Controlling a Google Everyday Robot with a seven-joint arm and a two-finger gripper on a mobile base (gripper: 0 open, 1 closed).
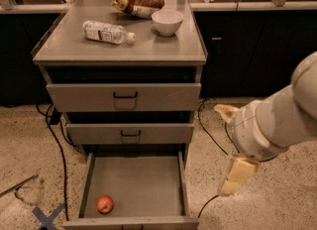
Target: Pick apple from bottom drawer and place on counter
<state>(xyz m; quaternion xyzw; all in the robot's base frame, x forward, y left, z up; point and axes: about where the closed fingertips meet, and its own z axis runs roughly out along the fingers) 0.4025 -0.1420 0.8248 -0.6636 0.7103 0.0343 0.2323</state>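
The apple (104, 204), small and red-orange, lies in the front left corner of the bottom drawer (141, 182), which is pulled open. The counter (153, 48) is the grey top of the cabinet. My gripper (224, 149) hangs at the right of the cabinet, beside the open drawer's right side and above the floor. Its two pale yellow fingers stand apart with nothing between them. It is well to the right of the apple and higher than it.
On the counter lie a plastic bottle (106, 31), a white bowl (167, 22) and a snack bag (138, 2). The two upper drawers are shut. Black cables (210, 135) run over the floor on both sides. A blue tape cross (47, 216) marks the floor at the left.
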